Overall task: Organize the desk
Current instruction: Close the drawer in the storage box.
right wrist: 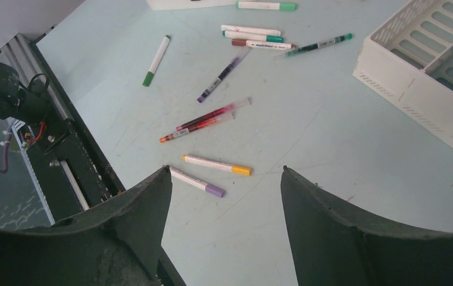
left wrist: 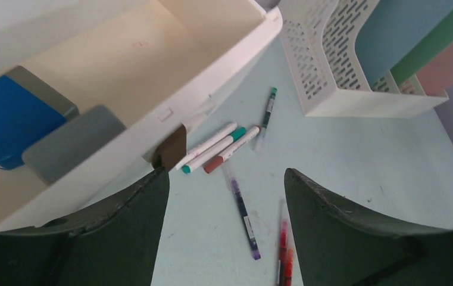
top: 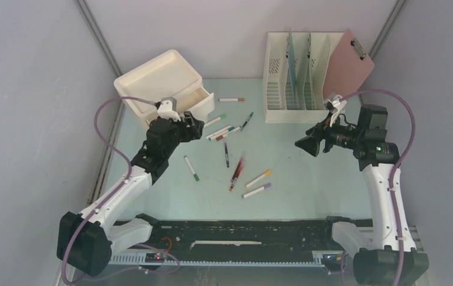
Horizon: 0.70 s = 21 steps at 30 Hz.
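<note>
Across the middle of the top view lies the mint desk (top: pixel 319 185), with loose pens (top: pixel 236 171) scattered at its centre. The drawer unit (top: pixel 158 77) sits at the desk's 10 o'clock corner, its drawer open. The file rack (top: pixel 295 77) stands at 1 o'clock, a pink clipboard (top: pixel 350 62) at its right side. The left gripper (top: pixel 196 127) hovers just beside the drawer front, fingers spread, holding nothing. The right gripper (top: pixel 307 146) hangs at 3 o'clock of the pens, likewise released and empty.
</note>
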{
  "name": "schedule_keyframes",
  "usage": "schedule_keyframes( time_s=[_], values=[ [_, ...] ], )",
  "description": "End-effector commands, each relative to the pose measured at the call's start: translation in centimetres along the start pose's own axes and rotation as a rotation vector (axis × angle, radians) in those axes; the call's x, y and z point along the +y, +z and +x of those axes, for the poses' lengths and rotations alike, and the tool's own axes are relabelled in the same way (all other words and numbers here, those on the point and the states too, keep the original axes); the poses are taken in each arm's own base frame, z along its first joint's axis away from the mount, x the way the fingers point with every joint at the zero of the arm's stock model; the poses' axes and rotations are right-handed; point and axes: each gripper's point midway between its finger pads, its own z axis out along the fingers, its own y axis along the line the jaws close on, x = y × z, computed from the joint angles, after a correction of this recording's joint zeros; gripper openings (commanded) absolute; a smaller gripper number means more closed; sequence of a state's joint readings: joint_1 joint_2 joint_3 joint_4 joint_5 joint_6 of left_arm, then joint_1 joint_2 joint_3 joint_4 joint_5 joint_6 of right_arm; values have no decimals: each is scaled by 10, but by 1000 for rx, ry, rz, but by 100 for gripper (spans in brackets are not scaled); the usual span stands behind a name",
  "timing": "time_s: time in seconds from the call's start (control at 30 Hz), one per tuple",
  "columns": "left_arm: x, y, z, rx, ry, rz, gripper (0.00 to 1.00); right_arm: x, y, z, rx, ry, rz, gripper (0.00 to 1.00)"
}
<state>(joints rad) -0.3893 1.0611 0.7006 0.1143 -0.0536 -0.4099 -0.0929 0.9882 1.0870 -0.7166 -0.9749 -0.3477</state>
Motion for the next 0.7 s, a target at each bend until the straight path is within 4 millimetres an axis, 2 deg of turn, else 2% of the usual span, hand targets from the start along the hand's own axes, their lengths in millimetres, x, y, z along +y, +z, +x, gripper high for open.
schedule_keyframes(
  time_s=[0.0,0.2,0.5,0.67],
  values=[
    [11,1,-37,-89,31,-101,76,-11,4,-2,3,22,50,75],
    [26,3,-44,-109,29,-195,65,-8,4,-3,-30,0,44,75],
    [46,13,-48,-75,58,-336,33,-6,5,-2,-27,-7,30,75],
    [61,13,-61,-119,75,-440,26,-5,4,-2,-28,-13,24,75]
  ],
)
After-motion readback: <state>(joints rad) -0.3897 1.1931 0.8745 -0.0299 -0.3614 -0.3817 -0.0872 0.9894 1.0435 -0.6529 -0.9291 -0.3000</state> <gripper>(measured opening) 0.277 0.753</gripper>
